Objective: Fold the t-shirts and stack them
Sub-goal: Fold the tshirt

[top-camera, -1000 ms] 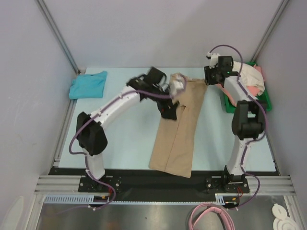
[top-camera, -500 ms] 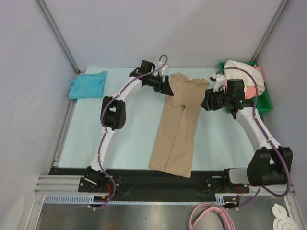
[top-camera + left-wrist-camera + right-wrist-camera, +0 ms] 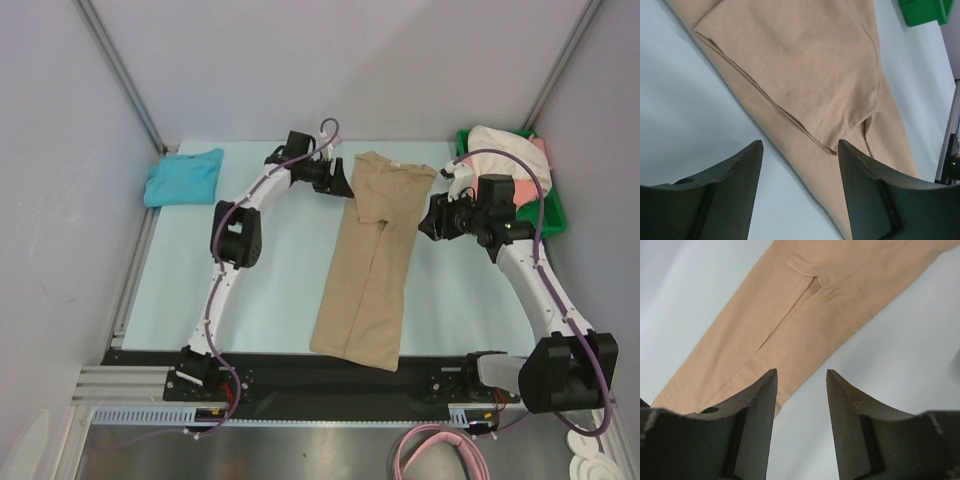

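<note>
The tan t-shirt (image 3: 372,260) lies flat in the middle of the table as a long narrow strip with both sides folded in. It fills the left wrist view (image 3: 805,65) and the right wrist view (image 3: 805,305). My left gripper (image 3: 347,187) is open and empty, at the shirt's upper left edge. My right gripper (image 3: 427,224) is open and empty, above the shirt's upper right edge. A folded teal-blue t-shirt (image 3: 183,176) lies at the far left. The cream-white t-shirt (image 3: 510,157) and coral-pink t-shirt (image 3: 540,150) are piled in the tray.
A green plastic tray (image 3: 548,215) stands at the back right, behind my right arm; its corner shows in the left wrist view (image 3: 925,12). Grey walls close in the table on three sides.
The left arm swung from a raised pose down to the shirt's upper left edge, while the right arm rose a little. The left gripper stayed open and empty. Since half a second ago they barely moved.
</note>
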